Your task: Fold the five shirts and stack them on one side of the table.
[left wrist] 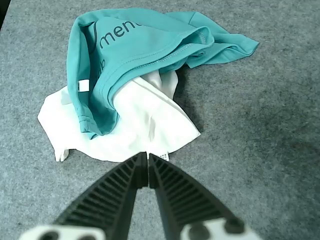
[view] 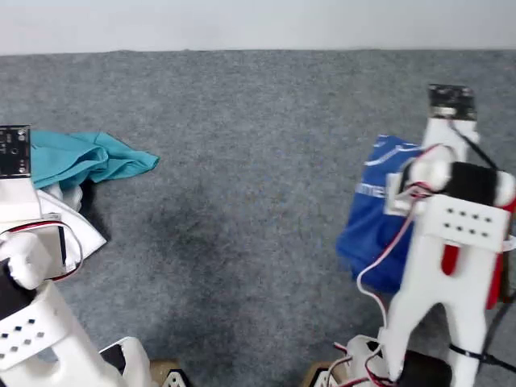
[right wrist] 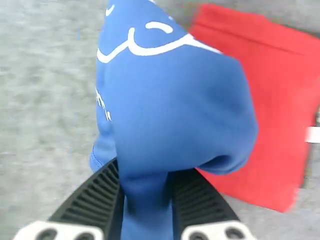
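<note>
Surface: grey felt-like table [view: 250, 161], pale wall along its far edge.
Far left: teal shirt [left wrist: 135, 50], crumpled, draped over part of a white shirt [left wrist: 140, 130]; both unfolded.
Left gripper [left wrist: 148, 162]: pinched fully together, holding nothing, well above the white shirt's near hem.
Middle: broad bare stretch of table, well apart from both heaps.
Right: blue shirt [right wrist: 170, 100], bunched and gathered up toward the wrist, hanging partly over a flat red shirt [right wrist: 270, 115].
Right gripper [right wrist: 145, 195]: clamped on a fold of the blue shirt, cloth filling the gap between ribbed jaws.
Step in hand, by judgement: laying the blue shirt onto the red one.
Doing it well: firm hold, enough lift to clear the red shirt without dragging it, then set down on top of the red shirt.
Edges and room: ample space in the centre; far edge well clear of everything; side edges impossible to make out.
</note>
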You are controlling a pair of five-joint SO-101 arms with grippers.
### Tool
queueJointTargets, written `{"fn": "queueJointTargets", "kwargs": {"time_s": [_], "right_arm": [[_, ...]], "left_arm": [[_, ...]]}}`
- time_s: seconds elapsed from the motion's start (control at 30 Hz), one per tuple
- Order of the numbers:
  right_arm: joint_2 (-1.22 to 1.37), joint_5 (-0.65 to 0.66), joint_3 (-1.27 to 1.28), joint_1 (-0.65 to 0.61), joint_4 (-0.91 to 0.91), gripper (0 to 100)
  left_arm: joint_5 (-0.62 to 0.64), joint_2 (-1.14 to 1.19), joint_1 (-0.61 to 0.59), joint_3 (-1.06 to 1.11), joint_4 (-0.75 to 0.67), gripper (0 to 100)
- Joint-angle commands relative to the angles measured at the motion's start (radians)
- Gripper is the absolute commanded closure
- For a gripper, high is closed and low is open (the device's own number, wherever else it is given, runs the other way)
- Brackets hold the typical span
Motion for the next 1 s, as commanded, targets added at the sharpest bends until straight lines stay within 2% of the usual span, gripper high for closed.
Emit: {"fn": "queueJointTargets", "kwargs": {"time_s": [0.0, 0.2, 0.37, 0.47, 0.57, 0.67, 0.83, 0.97], "right_arm": [[-0.036, 0.104, -0.034, 0.107, -0.050, 99.1], [-0.012, 0.176, -0.015, 0.199, -0.171, 99.1], [0.124, 0.212, -0.008, 0.246, -0.282, 99.1], [0.223, 0.265, -0.008, 0.277, -0.366, 99.1], [0.326, 0.374, -0.012, 0.311, -0.487, 98.5], [0.394, 0.465, -0.017, 0.352, -0.585, 90.2], [0.397, 0.370, -0.083, 0.387, -0.559, 65.2], [0.397, 0.318, -0.187, 0.360, -0.410, 63.1]], "left_arm": [[-0.014, -0.012, 0.008, -0.013, -0.017, 98], [-0.014, -0.012, 0.008, -0.013, -0.017, 98], [-0.014, -0.012, 0.008, -0.013, -0.017, 98], [-0.014, -0.012, 0.008, -0.012, -0.017, 98], [-0.014, -0.012, 0.008, -0.012, -0.017, 98], [-0.014, -0.012, 0.008, -0.012, -0.012, 98], [-0.014, -0.012, 0.008, -0.012, -0.011, 98], [-0.014, -0.011, 0.008, -0.012, -0.015, 98]]}}
